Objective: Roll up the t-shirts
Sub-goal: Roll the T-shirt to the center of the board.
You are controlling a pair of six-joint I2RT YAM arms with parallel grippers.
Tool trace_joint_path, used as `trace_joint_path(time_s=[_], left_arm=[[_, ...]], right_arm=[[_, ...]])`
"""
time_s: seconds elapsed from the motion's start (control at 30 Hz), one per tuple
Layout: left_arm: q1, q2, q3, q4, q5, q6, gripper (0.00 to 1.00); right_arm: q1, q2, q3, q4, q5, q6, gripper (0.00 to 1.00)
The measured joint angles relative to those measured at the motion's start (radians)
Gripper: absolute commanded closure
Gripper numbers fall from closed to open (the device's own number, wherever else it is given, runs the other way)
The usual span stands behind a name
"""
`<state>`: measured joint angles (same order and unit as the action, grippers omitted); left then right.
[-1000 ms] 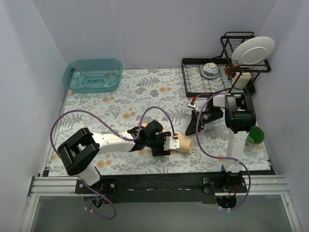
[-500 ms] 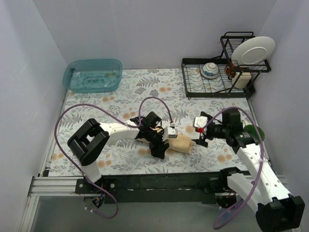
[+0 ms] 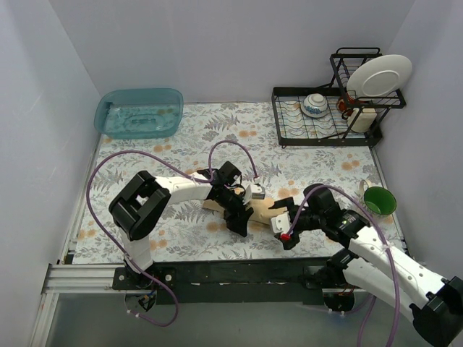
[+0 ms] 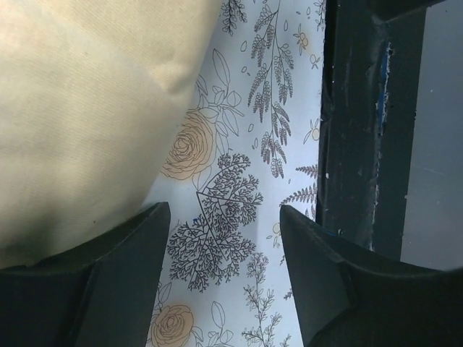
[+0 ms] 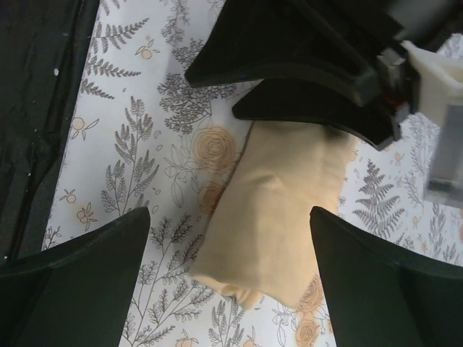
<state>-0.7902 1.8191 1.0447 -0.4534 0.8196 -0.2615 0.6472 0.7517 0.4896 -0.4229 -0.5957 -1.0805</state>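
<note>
One pale yellow-beige t-shirt (image 3: 263, 215) lies rolled into a short bundle on the floral tabletop near the front edge. My left gripper (image 3: 238, 219) is open over the roll's near-left side. In the left wrist view the shirt (image 4: 79, 108) fills the upper left, and my left gripper (image 4: 224, 246) has only bare floral tabletop between its fingers. My right gripper (image 3: 282, 231) is open just beyond the roll's right end. In the right wrist view the roll (image 5: 289, 210) lies between and ahead of the spread fingers of my right gripper (image 5: 230, 217), apart from both. The left gripper (image 5: 311, 72) covers the roll's far end there.
A teal basin (image 3: 139, 113) stands at the back left. A black dish rack (image 3: 318, 123) with a bowl (image 3: 314, 105) and a white plate (image 3: 379, 76) stands at the back right. A green cup (image 3: 379, 200) sits at the right edge. The black front rail (image 3: 239, 271) is close.
My right arm has swung from the back right down to the front and now faces the roll's right end. My left gripper has shifted only slightly along the roll.
</note>
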Motion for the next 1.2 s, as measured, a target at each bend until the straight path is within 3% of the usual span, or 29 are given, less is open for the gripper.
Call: trace_joint_path(time_s=[0.7, 0.93, 0.97, 1.2], left_arm=[[0.055, 0.092, 0.069, -0.071, 0.128, -0.014, 0.38], [0.066, 0.129, 0.110, -0.119, 0.162, 0.003, 0.39], [0.067, 0.134, 0.116, -0.128, 0.165, 0.005, 0.39], [0.130, 0.123, 0.187, -0.267, 0.160, 0.018, 0.33]], right_arm=[[0.102, 0.096, -0.205, 0.317, 0.224, -0.015, 0.08], [0.102, 0.188, -0.211, 0.412, 0.285, 0.011, 0.26], [0.102, 0.201, -0.211, 0.429, 0.295, 0.022, 0.35], [0.099, 0.280, -0.201, 0.501, 0.333, 0.090, 0.63]])
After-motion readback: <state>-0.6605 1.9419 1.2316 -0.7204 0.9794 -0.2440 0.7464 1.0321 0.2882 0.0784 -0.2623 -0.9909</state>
